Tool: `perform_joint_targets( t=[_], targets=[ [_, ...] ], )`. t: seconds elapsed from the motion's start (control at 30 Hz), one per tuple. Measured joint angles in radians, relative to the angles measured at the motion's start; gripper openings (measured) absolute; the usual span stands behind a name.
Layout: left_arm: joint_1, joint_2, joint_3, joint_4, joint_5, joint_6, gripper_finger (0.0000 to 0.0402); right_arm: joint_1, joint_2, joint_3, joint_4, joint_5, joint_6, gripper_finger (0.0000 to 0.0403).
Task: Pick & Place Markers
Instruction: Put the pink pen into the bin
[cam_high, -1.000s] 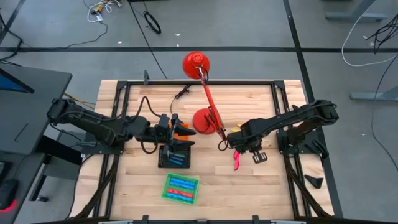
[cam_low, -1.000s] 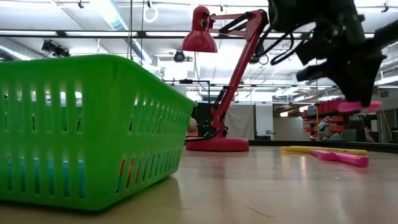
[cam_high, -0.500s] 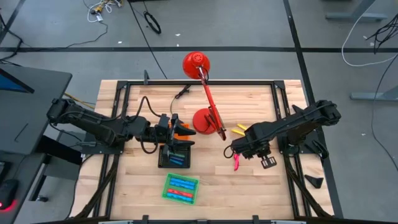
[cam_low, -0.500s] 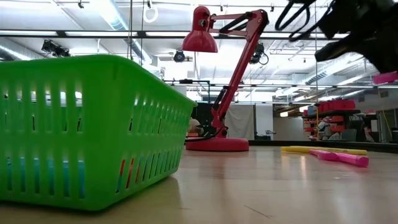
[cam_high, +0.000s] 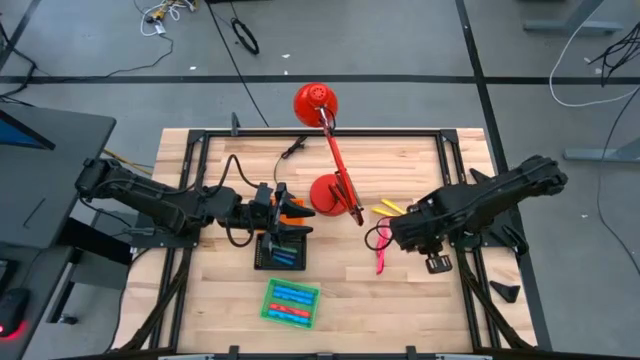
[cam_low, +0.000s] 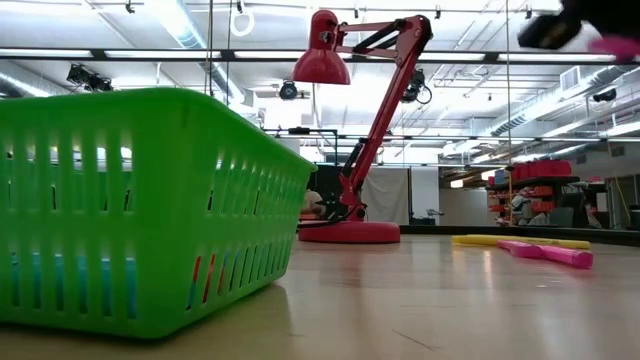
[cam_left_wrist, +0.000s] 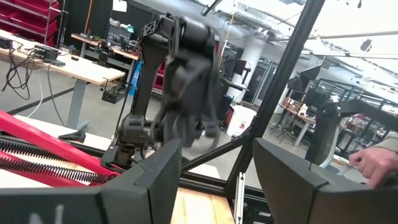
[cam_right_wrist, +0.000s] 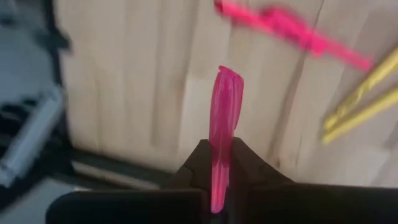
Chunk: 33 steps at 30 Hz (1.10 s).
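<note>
My right gripper (cam_high: 393, 238) is shut on a pink marker (cam_right_wrist: 224, 118), high above the table's right half; the marker also shows at the top right of the low view (cam_low: 615, 45). Two more pink markers (cam_high: 380, 260) and two yellow markers (cam_high: 386, 208) lie flat on the table below it. My left gripper (cam_high: 285, 222) is open and empty (cam_left_wrist: 217, 180), over a black tray (cam_high: 262, 262) holding blue and green markers. A green tray (cam_high: 268, 310) near the front edge holds blue and red markers. My right gripper pinches the pink marker between its two fingers by its rear part (cam_right_wrist: 219, 180). The marker lies along the fingers, and its free end (cam_right_wrist: 227, 74) sticks out past the fingertips. It is lifted clear of the table.
A red desk lamp stands at the table's far middle, its base (cam_high: 328, 193) by the yellow markers and its arm (cam_high: 338, 160) slanting over the base. An orange tray (cam_high: 296, 209) sits beside my left gripper. A dark frame (cam_high: 455, 190) borders the work area.
My right gripper has gone up and a little toward the table's right edge, staying shut on the pink marker, which is carried higher above the table. The markers on the table have not moved.
</note>
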Motion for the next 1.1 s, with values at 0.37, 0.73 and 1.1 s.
perform_joint_targets(
  t=[0.37, 0.73, 1.1],
  targets=[
    [0.0, 0.0, 0.0, 0.002, 0.0, -0.008, 0.0206, 0.0, -0.013, 0.259, 0.147, 0.086, 0.043, 0.0018],
    [0.0, 0.0, 0.0, 0.011, -0.013, -0.008, 0.0206, 0.0, -0.013, 0.389, 0.423, 0.253, 0.04, 0.0018],
    [0.0, 0.0, 0.0, 0.056, -0.019, 0.003, 0.0206, -0.002, -0.013, 0.389, 0.833, 0.347, -0.057, 0.0018]
  ],
)
